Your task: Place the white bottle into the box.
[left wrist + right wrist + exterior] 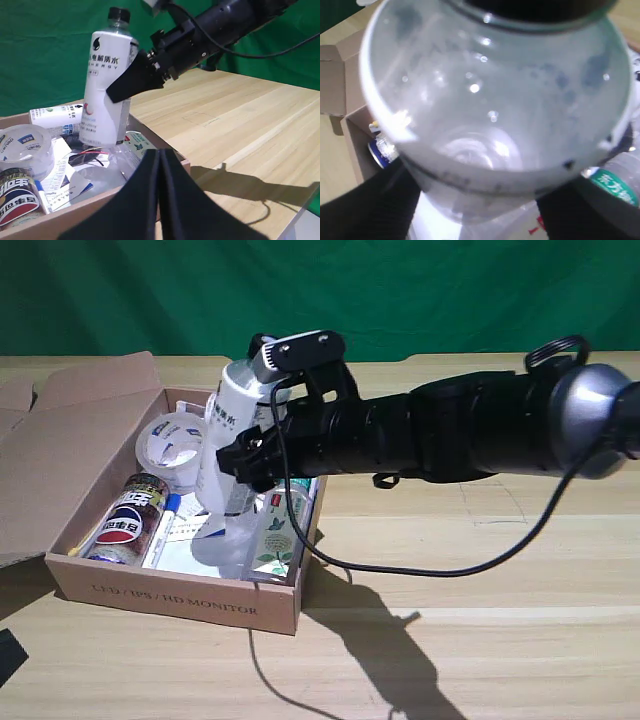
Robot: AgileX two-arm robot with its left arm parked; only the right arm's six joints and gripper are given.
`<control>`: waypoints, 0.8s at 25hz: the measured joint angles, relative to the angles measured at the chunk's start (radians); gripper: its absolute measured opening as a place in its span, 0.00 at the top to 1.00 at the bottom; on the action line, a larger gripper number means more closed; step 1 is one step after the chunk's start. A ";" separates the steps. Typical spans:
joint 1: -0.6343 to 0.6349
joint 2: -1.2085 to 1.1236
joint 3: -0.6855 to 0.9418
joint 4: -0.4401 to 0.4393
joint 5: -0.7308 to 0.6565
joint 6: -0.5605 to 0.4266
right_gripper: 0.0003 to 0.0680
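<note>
Clamped around the white bottle [228, 430], the right gripper [243, 455] is seen in the exterior view, over the box [180, 598] at that view's left. The bottle is held tilted, its base down among the contents, between a roll of clear tape [172, 448] and a green-capped bottle [280, 525]. A cola can [127, 522] lies nearer the box's left wall.

From the left wrist view, the white bottle [106, 85] is shown nearly upright inside the box [75, 212], with a dark finger [132, 80] pressed against its side.

From the right wrist view, the white bottle [495, 110] is seen close up, filling most of the picture, with dark fingers [367, 205] flanking it.
</note>
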 joint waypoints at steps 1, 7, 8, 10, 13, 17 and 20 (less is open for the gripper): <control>0.004 0.029 -0.018 0.000 0.018 0.007 0.26; 0.008 0.151 -0.095 0.000 0.101 0.075 0.26; 0.008 0.153 -0.098 0.000 0.108 0.079 0.26; 0.008 0.154 -0.102 -0.005 0.119 0.086 0.26; 0.008 0.154 -0.105 -0.006 0.115 0.097 0.20; 0.008 0.154 -0.106 -0.005 0.107 0.115 0.05; 0.008 0.154 -0.106 -0.005 0.110 0.117 0.04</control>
